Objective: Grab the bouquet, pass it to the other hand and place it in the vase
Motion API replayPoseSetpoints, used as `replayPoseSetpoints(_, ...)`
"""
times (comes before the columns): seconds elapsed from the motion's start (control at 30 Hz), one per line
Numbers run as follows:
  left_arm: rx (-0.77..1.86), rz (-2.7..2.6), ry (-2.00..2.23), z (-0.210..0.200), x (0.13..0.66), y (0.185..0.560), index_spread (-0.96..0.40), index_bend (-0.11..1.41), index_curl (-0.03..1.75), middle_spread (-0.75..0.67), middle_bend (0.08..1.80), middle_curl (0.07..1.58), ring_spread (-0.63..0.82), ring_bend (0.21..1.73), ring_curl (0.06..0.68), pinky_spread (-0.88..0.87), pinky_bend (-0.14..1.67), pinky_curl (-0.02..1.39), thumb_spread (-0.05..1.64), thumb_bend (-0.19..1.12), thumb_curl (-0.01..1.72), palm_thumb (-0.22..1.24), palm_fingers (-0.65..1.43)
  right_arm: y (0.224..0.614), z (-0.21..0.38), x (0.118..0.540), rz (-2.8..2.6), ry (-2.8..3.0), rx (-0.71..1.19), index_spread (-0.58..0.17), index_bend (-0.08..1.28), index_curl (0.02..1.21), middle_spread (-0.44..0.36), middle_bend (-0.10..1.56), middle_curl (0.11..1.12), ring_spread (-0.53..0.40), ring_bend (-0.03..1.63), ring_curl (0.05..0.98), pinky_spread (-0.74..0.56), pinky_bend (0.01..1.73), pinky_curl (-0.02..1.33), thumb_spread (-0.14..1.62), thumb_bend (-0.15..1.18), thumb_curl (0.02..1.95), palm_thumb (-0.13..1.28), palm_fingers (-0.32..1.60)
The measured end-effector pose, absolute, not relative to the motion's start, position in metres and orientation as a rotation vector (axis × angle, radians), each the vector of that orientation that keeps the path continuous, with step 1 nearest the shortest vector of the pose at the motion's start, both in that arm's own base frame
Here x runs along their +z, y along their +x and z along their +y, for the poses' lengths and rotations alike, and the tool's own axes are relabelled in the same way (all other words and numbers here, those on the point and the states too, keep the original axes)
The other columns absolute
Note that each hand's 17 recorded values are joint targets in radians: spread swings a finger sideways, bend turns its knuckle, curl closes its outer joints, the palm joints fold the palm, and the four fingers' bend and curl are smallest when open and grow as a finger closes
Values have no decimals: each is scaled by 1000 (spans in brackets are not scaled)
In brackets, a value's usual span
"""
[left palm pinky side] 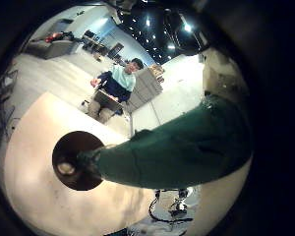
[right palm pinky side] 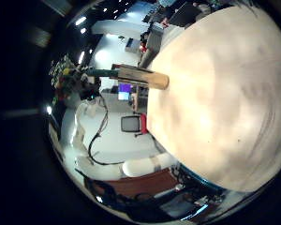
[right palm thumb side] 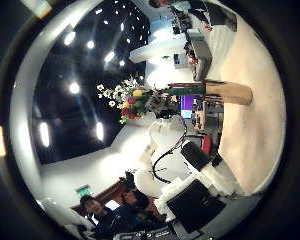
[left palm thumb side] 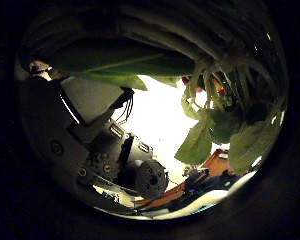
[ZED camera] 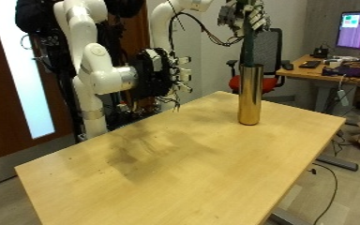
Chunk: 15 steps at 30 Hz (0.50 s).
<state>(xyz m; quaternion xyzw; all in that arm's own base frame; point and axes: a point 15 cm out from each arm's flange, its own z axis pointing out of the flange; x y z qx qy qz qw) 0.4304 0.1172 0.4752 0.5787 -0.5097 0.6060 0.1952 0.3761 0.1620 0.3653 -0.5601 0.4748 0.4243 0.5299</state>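
Note:
In the outside view the tall gold vase (ZED camera: 248, 92) stands upright near the far corner of the wooden table (ZED camera: 192, 164). My left hand (ZED camera: 245, 17) is above it, shut on the bouquet (ZED camera: 247, 42). The dark green wrapped stem hangs straight down with its lower end at the vase mouth. The left little finger side palm view shows the stem (left palm pinky side: 187, 147) reaching the vase's opening (left palm pinky side: 74, 162). Leaves (left palm thumb side: 225, 125) fill the left thumb side palm view. My right hand (ZED camera: 165, 75) is open and holds nothing, beyond the table's far edge, away from the vase. The right thumb side palm view shows the flowers (right palm thumb side: 130, 100) and the vase (right palm thumb side: 225, 93).
The table edge is close beside the vase. The right little finger side palm view shows bare tabletop (right palm pinky side: 225, 94) and the vase (right palm pinky side: 145, 78).

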Motion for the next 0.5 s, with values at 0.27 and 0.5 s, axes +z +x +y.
replayPoseSetpoints(0.27, 1557, -1382, 1745, 160, 421, 416, 56, 75, 806, 367, 289, 482, 375, 725, 275, 449, 449, 393, 883, -51, 454, 366, -238, 376, 161, 366, 1132, -1336, 1012, -241, 192, 344, 173, 166, 246, 228, 273, 256, 375, 399, 305, 972, -21, 547, 927, 67)
replayPoseSetpoints(0.5, 1533, -1314, 1826, 211, 392, 375, 171, 103, 475, 515, 174, 366, 542, 571, 209, 615, 332, 316, 852, -38, 377, 329, -137, 376, 161, 366, 1132, -1336, 1012, -231, 191, 350, 168, 167, 241, 227, 270, 257, 375, 386, 306, 971, -20, 551, 932, 77)
